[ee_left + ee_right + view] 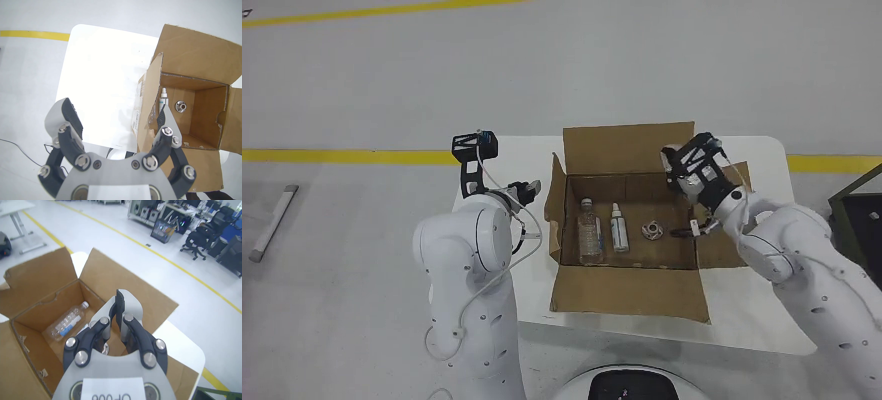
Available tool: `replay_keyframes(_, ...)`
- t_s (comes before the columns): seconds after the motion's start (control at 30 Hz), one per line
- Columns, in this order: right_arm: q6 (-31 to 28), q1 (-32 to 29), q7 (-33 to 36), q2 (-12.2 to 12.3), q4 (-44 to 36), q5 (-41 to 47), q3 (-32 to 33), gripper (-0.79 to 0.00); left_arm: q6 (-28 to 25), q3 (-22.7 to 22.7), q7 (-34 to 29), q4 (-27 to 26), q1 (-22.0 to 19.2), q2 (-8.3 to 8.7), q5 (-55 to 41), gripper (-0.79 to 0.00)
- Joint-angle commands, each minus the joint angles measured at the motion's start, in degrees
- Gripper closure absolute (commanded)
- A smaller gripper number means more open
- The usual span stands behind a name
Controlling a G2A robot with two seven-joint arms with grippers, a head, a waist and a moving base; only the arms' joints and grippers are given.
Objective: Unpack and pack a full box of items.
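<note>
One flap of the open cardboard box (630, 290) sticks out toward 6 o'clock above the white worktop (742, 315). Inside, from 9 toward 3 o'clock, lie a clear water bottle (588, 232), a white spray bottle (619, 228) and a small metal fitting (650, 230). In the left wrist view the torn side flap hides most of the water bottle. The left hand (115, 106), at the worktop's 9 o'clock edge beside the box, is spread wide and empty. The right hand (119, 302), above the box's 2 o'clock corner, has its pads pressed together with nothing between them. It covers most of the fitting in its own view. Farthest off, the back flap leans outward at 12 o'clock.
</note>
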Motion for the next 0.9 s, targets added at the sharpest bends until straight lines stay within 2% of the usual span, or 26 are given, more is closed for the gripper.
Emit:
replay_keyframes(0.0, -1.58, -1.3, -3.06, 0.27, -0.36, 3.23, 3.79, 0.0, 0.0, 0.0, 0.0, 0.0, 0.0, 0.0, 0.0, -0.785)
replay_keyframes(0.13, -7.34, -4.11, -4.9, 0.88, -1.12, 9.24, 9.45, 0.0, 0.0, 0.0, 0.0, 0.0, 0.0, 0.0, 0.0, -0.785)
replay_keyframes(0.4, -7.34, -4.11, -4.9, 0.88, -1.12, 9.24, 9.45, 0.0, 0.0, 0.0, 0.0, 0.0, 0.0, 0.0, 0.0, -0.785)
replay_keyframes(0.5, -5.11, -4.95, -6.62, 0.75, -1.24, 10.1, 10.47, 0.0, 0.0, 0.0, 0.0, 0.0, 0.0, 0.0, 0.0, -0.785)
replay_keyframes(0.6, -3.47, -6.79, -8.52, 0.78, 0.33, 16.73, 15.14, 0.0, 0.0, 0.0, 0.0, 0.0, 0.0, 0.0, 0.0, -0.785)
replay_keyframes(0.7, -4.46, -9.79, -8.79, 1.18, 2.65, 22.58, 21.93, 0.0, 0.0, 0.0, 0.0, 0.0, 0.0, 0.0, 0.0, -0.785)
replay_keyframes(0.87, -10.2, -15.2, -6.43, 1.9, 8.35, 32.18, 32.05, 0.0, 0.0, 0.0, 0.0, 0.0, 0.0, 0.0, 0.0, -0.785)
